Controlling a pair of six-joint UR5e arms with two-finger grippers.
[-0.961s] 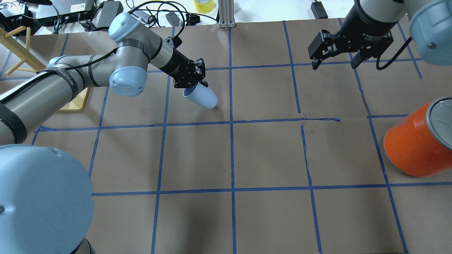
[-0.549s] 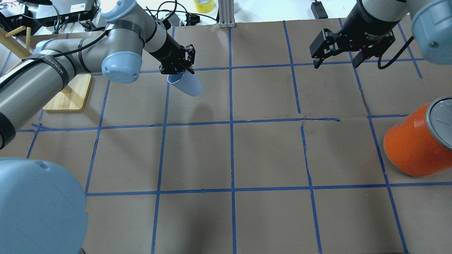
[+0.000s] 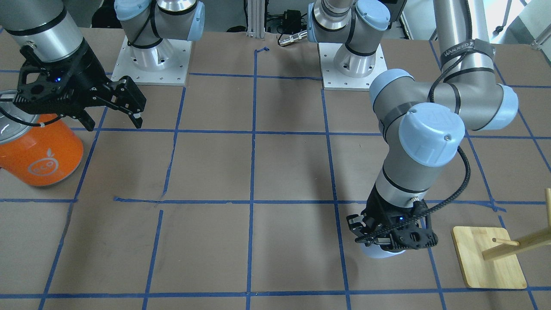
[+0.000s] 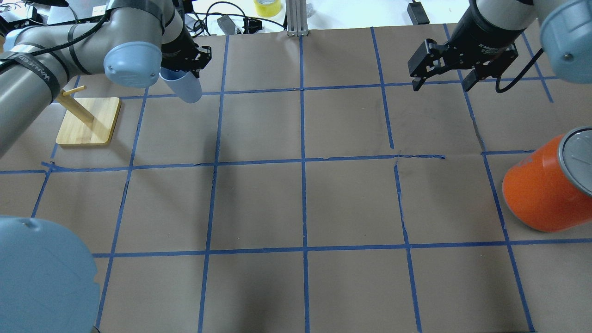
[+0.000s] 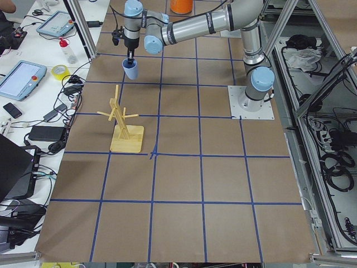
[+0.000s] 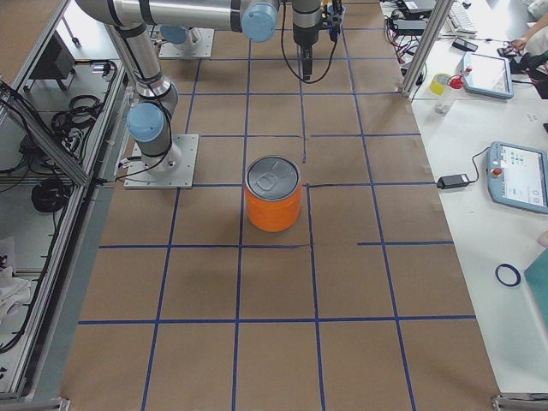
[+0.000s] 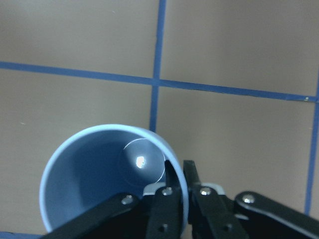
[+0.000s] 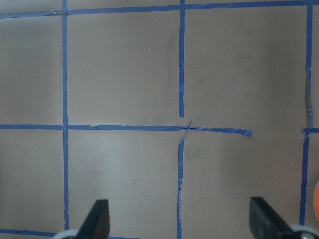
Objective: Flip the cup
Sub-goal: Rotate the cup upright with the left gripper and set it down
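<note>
The left gripper [image 4: 186,59] pinched the cup [image 4: 185,88] by its rim. In the wrist view the jaws were pressed onto the cup's wall, one finger [image 7: 167,199] inside the mouth and the other just outside it. The rest of the cup lay to the left of them. The cup hung upright below the gripper, open mouth up and rounded base down. It was over the far left part of the table [image 4: 351,203], near a crossing of blue tape lines and just right of the wooden peg stand [image 4: 88,121]. Its base was clear of the paper. The right gripper [image 4: 440,85] hovered over the far right of the table with its jaws spread wide and nothing between them. The orange can [image 4: 536,194] stood nearer, at the right edge, well apart from the cup.
</note>
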